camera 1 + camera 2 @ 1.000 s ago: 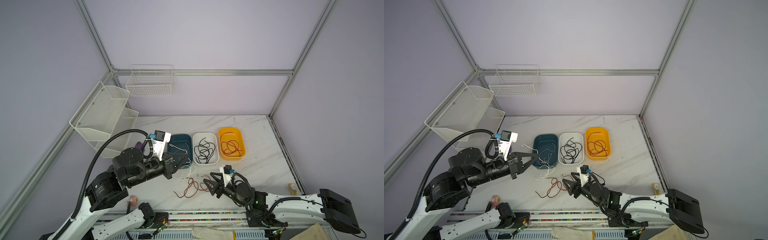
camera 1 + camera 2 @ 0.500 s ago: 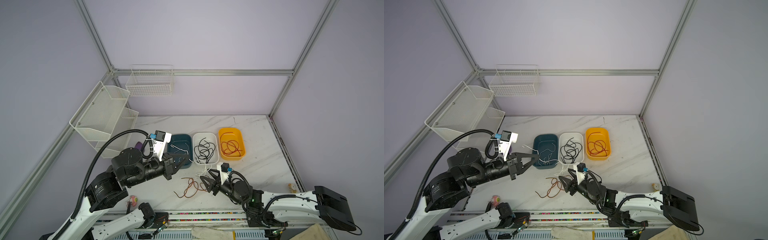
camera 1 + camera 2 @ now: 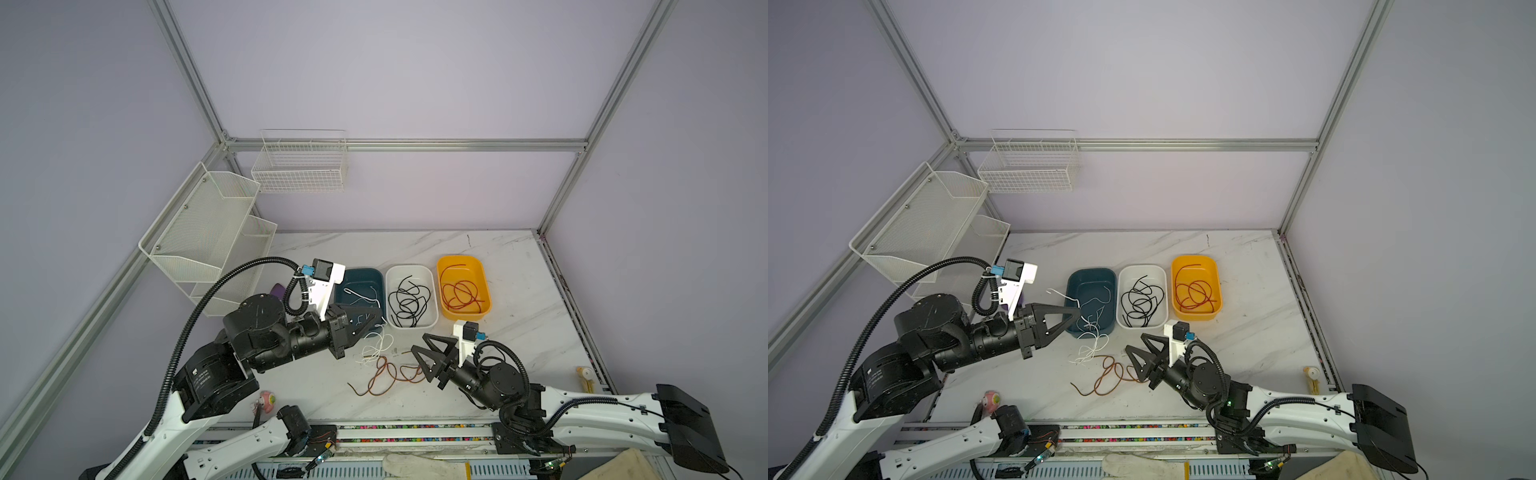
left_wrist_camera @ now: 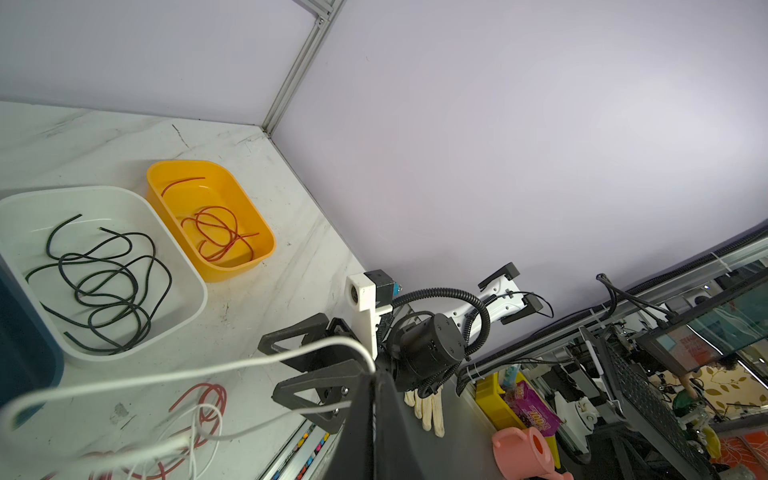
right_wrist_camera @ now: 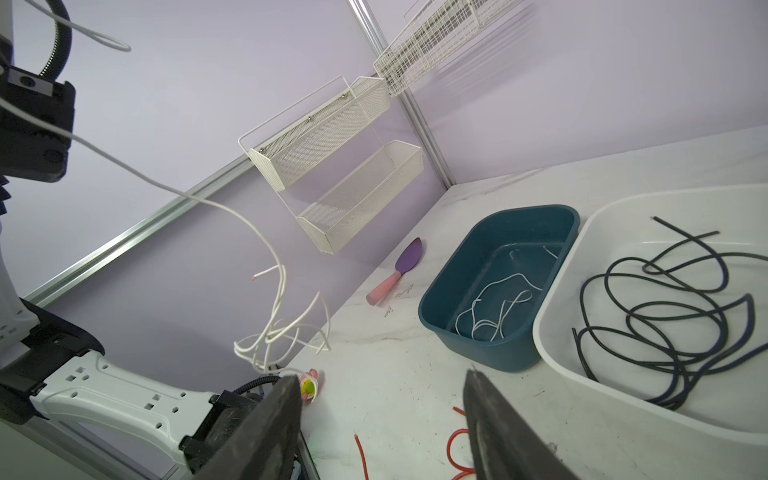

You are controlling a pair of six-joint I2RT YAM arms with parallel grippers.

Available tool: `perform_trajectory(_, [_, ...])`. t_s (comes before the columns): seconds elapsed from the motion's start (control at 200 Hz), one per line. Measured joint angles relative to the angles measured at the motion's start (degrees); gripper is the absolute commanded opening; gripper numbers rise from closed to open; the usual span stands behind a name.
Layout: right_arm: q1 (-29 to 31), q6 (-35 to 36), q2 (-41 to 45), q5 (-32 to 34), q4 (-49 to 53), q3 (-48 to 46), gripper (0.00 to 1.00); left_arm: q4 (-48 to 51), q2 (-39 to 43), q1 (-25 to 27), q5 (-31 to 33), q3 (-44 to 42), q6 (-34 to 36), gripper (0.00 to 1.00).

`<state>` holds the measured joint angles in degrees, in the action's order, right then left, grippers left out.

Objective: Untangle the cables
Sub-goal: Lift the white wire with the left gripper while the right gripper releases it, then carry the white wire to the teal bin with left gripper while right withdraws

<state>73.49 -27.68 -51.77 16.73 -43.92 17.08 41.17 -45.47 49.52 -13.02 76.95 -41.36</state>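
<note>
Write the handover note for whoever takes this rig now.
Left tool: shut on a white cable, lifted near the blue bin; loops hang toward the table.
Right tool: open, over the orange-brown cable on the table.
Done: white lengths in the blue bin, black cables in the white bin, red cables in the yellow bin.
To do: bin the held white cable and the orange-brown one.

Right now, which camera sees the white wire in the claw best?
The right wrist view: the white wire's loops hang in clear view against the plain wall. Both top views show it thin and small; the left wrist view shows it close but blurry.
</note>
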Motion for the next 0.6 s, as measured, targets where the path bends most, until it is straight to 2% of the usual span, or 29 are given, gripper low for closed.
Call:
perform_trajectory(0.35, [0.0, -12.1, -3.7, -2.5, 5.0, 7.7, 0.6, -0.2, 0.3, 0.0, -0.8, -1.0, 0.0, 0.0])
perform_trajectory(0.6, [0.0, -16.7, -0.2, -1.2, 7.3, 8.7, 0.5, -0.4, 0.1, 0.0, -1.5, -1.6, -0.1, 0.0])
